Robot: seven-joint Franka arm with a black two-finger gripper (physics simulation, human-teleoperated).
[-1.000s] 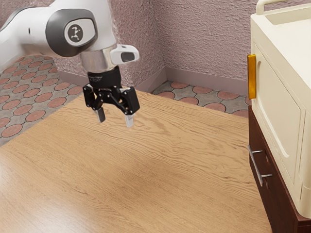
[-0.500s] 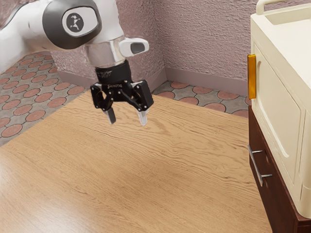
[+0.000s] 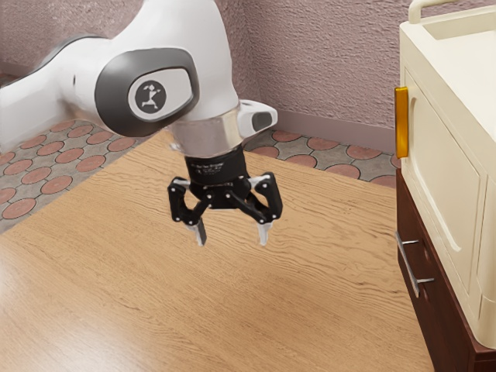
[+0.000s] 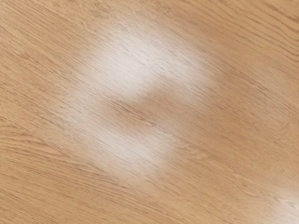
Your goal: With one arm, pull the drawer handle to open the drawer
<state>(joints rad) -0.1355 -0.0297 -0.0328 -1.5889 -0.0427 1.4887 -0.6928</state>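
In the exterior view my gripper point(image 3: 232, 235) hangs over the table, pointing down, its two fingers wide apart with nothing between them. Well off toward the exterior view's right stands a dark brown drawer unit point(image 3: 434, 324) with a thin silver bar handle point(image 3: 408, 266) on its front. The drawer front looks flush with the unit. A broad gap separates the gripper from the handle, and the two do not touch.
A cream cabinet point(image 3: 446, 167) with an orange-yellow handle point(image 3: 401, 122) sits above the brown drawer. The wooden table point(image 3: 310, 310) spreads beneath the gripper; its grained surface point(image 4: 210, 154) is also in the wrist view. A textured pink wall point(image 3: 333, 62) stands behind.
My arm and gripper have moved toward the exterior view's right and lower in the picture, closer to the cabinet side. The fingers remain apart; the drawer and its handle have not moved.
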